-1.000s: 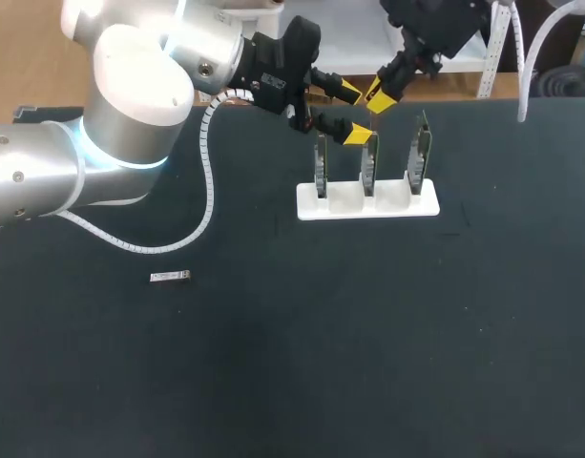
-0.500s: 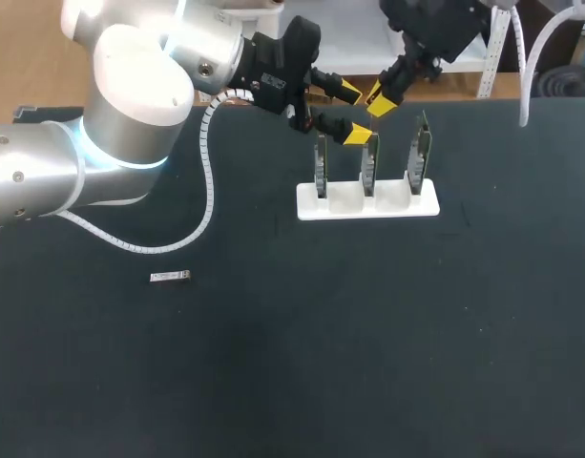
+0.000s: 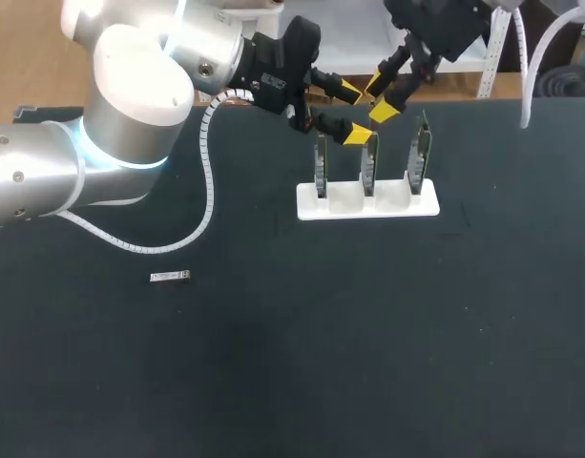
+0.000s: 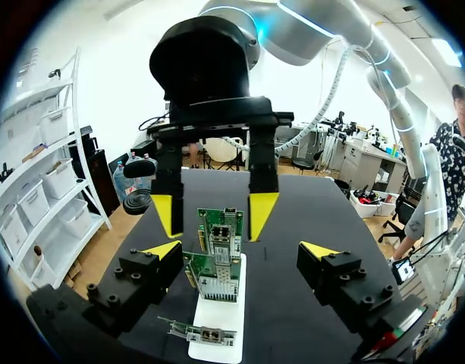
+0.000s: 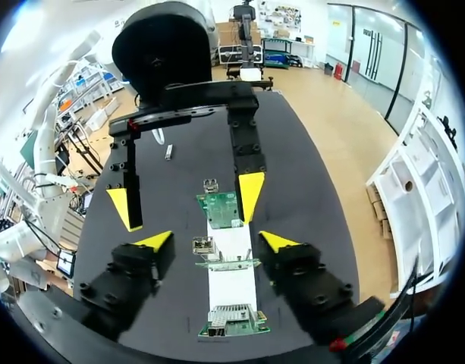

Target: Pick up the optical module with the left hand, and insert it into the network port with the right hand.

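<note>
The optical module (image 3: 170, 277), a small silver bar, lies on the black table far to the left of the stand; in the right wrist view the module (image 5: 168, 152) shows beyond both grippers. Three green network cards stand upright in a white stand (image 3: 368, 204). My left gripper (image 3: 352, 114) hangs open above the middle card (image 3: 368, 162), with nothing in it. My right gripper (image 3: 379, 99) is open just behind it, also holding nothing. In the left wrist view my left gripper (image 4: 240, 250) has the cards (image 4: 221, 231) ahead between its fingers. My right gripper (image 5: 217, 241) hovers over the stand (image 5: 230, 292).
The left arm's white cable (image 3: 208, 181) loops down onto the table to the left of the stand. Black tabletop (image 3: 368, 334) stretches in front of the stand and around the module.
The right gripper's fingers have spread apart from shut, and it has stayed at the same height. The left arm, the module and the cards have not moved.
</note>
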You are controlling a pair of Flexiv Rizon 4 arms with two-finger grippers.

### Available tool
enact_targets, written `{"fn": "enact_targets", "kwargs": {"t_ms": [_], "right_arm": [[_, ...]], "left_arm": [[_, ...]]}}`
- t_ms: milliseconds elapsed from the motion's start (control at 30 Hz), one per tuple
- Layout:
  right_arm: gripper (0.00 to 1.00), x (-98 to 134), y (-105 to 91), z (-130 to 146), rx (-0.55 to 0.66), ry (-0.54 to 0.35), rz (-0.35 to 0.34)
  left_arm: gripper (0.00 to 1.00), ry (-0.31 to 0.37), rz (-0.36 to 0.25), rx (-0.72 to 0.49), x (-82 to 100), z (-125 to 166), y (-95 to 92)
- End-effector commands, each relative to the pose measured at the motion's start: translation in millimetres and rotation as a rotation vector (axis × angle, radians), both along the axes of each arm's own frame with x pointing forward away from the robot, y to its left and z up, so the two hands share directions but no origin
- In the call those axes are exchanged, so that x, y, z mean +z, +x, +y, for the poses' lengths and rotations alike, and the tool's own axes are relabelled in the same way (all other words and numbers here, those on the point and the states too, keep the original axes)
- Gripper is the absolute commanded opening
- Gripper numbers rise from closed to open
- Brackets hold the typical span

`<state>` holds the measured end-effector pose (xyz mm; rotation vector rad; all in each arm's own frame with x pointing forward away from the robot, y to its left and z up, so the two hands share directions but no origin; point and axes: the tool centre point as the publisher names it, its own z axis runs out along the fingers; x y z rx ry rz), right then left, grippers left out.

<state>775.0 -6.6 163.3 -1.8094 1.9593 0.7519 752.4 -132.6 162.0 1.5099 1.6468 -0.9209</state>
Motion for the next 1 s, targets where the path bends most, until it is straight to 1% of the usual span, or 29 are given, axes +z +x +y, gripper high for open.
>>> {"fn": "enact_targets", "kwargs": {"t_ms": [33,200,300,500,700,733,767,800,1000], "right_arm": [[1.00,2,-6.8,-5,-0.012,0.006,-0.014],[1.00,6,-8.6,-12,-0.035,0.043,-0.020],[1.00,10,-9.9,-19,-0.065,0.096,-0.028],[1.00,15,-11.6,-26,-0.093,0.139,-0.049],[1.00,14,-12.1,-29,-0.097,0.168,-0.057],[0.91,14,-12.1,-29,-0.097,0.169,-0.057],[0.25,14,-12.2,-29,-0.095,0.172,-0.060],[0.00,13,-12.3,-30,-0.095,0.174,-0.061],[0.00,13,-12.1,-32,-0.098,0.175,-0.069]], "left_arm": [[1.00,0.003,0.002,-0.002,0.2,0,1.3],[1.00,0.003,0.002,-0.002,0.2,0,1.3],[1.00,0.003,0.002,-0.002,0.2,0,1.3],[1.00,0.003,0.002,-0.002,0.2,0,1.3],[1.00,0.003,0.002,-0.002,0.2,0,1.3],[1.00,0.003,0.002,-0.002,0.2,0,1.3],[1.00,0.003,0.002,-0.002,0.2,0,1.3],[1.00,0.003,0.002,-0.002,0.2,0,1.3],[1.00,0.003,0.002,-0.002,0.2,0,1.3]]}}
